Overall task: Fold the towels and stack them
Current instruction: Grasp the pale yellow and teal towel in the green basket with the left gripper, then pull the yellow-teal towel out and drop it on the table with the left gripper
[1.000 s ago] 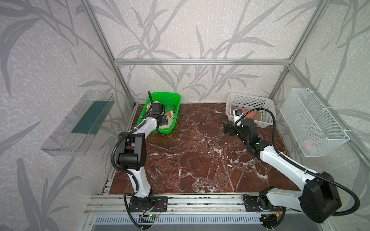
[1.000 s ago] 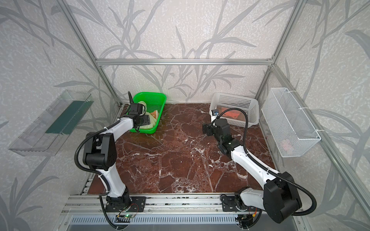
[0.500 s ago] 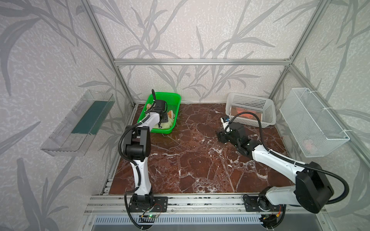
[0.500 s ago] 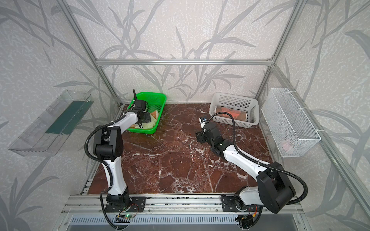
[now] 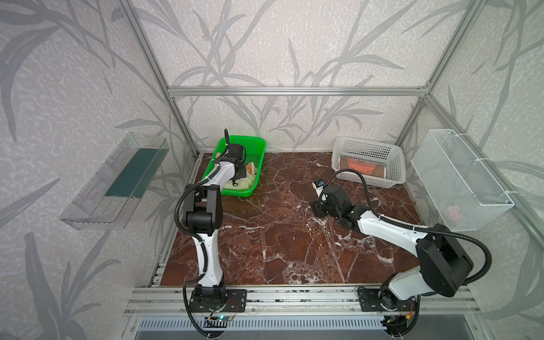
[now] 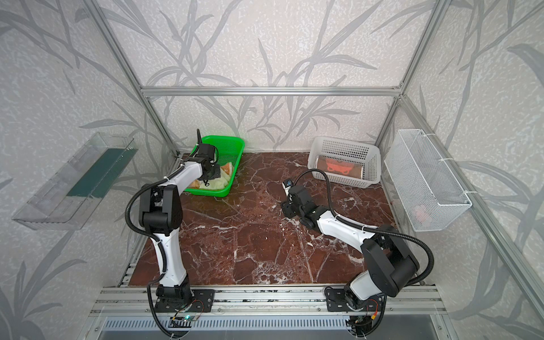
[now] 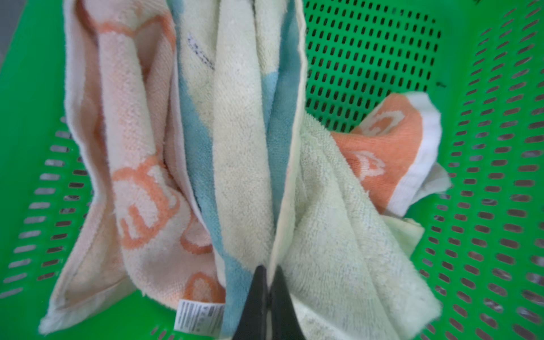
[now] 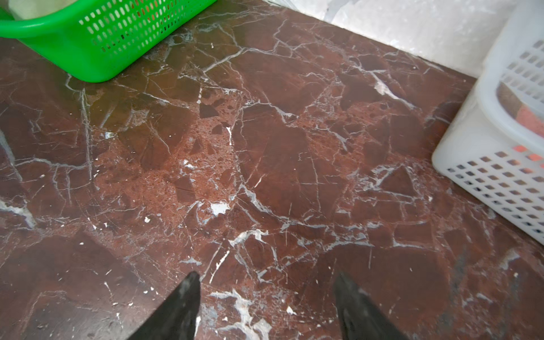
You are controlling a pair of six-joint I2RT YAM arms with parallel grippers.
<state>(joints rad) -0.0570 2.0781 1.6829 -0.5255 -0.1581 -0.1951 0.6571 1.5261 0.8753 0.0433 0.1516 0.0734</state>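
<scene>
Far back on the left of the bench point(image 5: 279, 235), inside the green basket point(image 5: 235, 192): the left claw point(image 7: 267, 269), clenched, both black fingertips point(image 7: 254, 297) pressed together on a hemmed fold of the pale yellow towel point(image 7: 244, 176). Light blue bands along that towel, bunched into long folds running away from the claw. Beside it and partly beneath it, touching, the orange-cream towel point(image 7: 132, 182) with small cartoon faces, crumpled, with a printed label point(image 7: 200, 316) at one edge near the fingertips and a brighter orange corner with a white border poking out on the far side of the yellow cloth. Both cloths wholly within the perforated green walls. Over at the back right of the bench, in the white basket point(image 5: 368, 144), the salmon-orange towel point(image 5: 360, 168), lying low on the bottom; pattern and folds too small to read in either top view. Between the two baskets and closer to the white one, the right claw point(image 8: 266, 276), released, fingers spread wide and low over bare red-brown marble, gripping nothing, well apart from every towel. On the right wall, a wire basket point(image 5: 459, 176) with something pinkish inside, too blurred to name. On the left wall, a clear shelf point(image 5: 114, 182), tilted, with a dark green strip along it.
</scene>
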